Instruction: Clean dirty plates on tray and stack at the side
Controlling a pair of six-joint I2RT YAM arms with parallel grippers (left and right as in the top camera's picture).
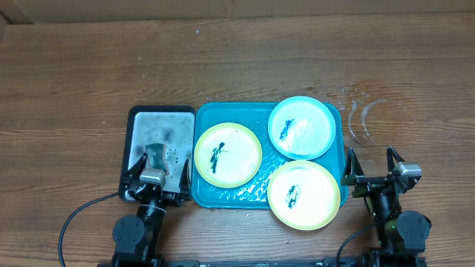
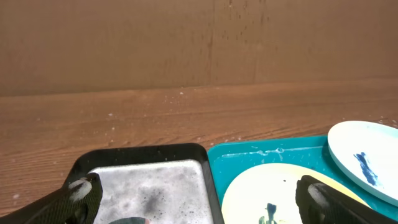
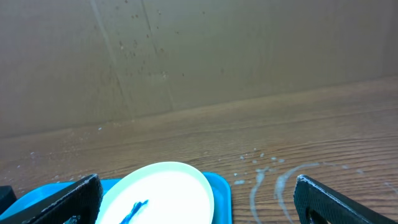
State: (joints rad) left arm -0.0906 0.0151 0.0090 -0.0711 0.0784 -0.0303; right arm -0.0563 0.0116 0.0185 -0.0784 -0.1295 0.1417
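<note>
Three round smeared plates [image 1: 227,154], glossy teal tray [image 1: 223,194], grained wooden table [image 1: 74,81]

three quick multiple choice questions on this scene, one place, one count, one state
1. Where on the large teal-blue rectangular plastic tray is the light blue rimmed round plastic plate? A near left corner B far right corner C middle
2. How many plates carry black smears? A one B two C three
3. The left gripper and right gripper are: A both open B both shut on plates C one open, one shut
Key: B, it lies far right on the tray; C, it and both yellow-green rimmed plates are smeared; A, each gripper's fingers stand wide apart.
</note>
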